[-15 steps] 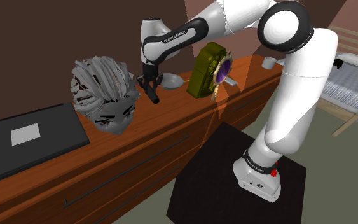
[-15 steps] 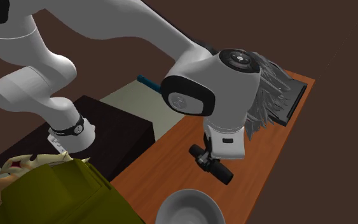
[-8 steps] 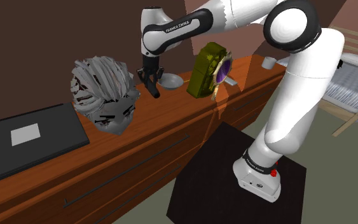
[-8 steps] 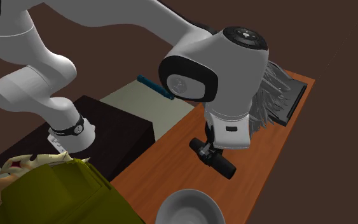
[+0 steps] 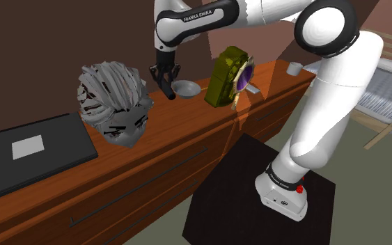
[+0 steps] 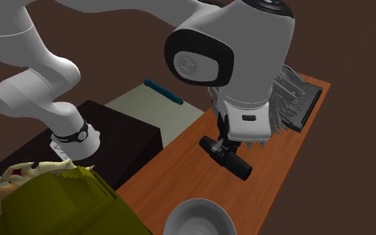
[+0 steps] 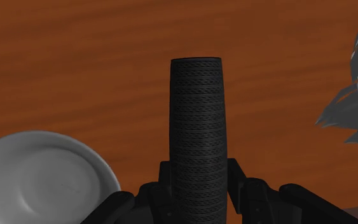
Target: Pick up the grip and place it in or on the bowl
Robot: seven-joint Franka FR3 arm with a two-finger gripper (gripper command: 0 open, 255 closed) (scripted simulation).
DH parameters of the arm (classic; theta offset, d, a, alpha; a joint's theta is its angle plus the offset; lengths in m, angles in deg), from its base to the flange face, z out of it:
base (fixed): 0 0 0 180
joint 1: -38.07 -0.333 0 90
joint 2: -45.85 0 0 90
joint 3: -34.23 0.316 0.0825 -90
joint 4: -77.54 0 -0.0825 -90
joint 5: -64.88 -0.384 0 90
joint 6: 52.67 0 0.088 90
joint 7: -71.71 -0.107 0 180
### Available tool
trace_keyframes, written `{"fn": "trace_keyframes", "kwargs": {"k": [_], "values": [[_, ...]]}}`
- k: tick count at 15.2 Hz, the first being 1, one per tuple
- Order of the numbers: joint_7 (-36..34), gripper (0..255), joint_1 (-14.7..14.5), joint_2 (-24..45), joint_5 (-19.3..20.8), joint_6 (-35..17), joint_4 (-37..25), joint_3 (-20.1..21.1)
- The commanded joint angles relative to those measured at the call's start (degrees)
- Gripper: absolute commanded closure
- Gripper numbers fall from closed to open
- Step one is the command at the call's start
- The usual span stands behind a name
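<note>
Pincer (image 7: 196,188) clamping the black grip (image 7: 196,121) above the wooden surface (image 7: 75,57).
The wrist view is revealing the grip's ribbed weave, jutting past the fingertips; the shoulder view is placing the grey bowl (image 5: 186,88) just beside it.

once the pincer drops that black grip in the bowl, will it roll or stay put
The grip looks like a straight round cylinder, so it would probably roll on the wooden top. The shallow grey bowl should likely cradle it, though it seems long enough to lean on the rim. Its ribbed texture suggests it won't slip in the pincer.
</note>
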Motion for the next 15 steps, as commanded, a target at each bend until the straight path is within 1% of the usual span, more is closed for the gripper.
{"fn": "trace_keyframes", "kwargs": {"k": [1,3,9,15], "values": [[0.1,255,0.0,-0.3,-0.1,1.4,-1.1,0.0],[0.1,255,0.0,-0.6,-0.1,2.7,-2.0,0.0],[7.9,255,4.6,-0.3,-0.8,3.5,-3.3,-3.0],[15.4,255,9.1,1.9,-1.4,5.1,-7.1,-5.8]]}}
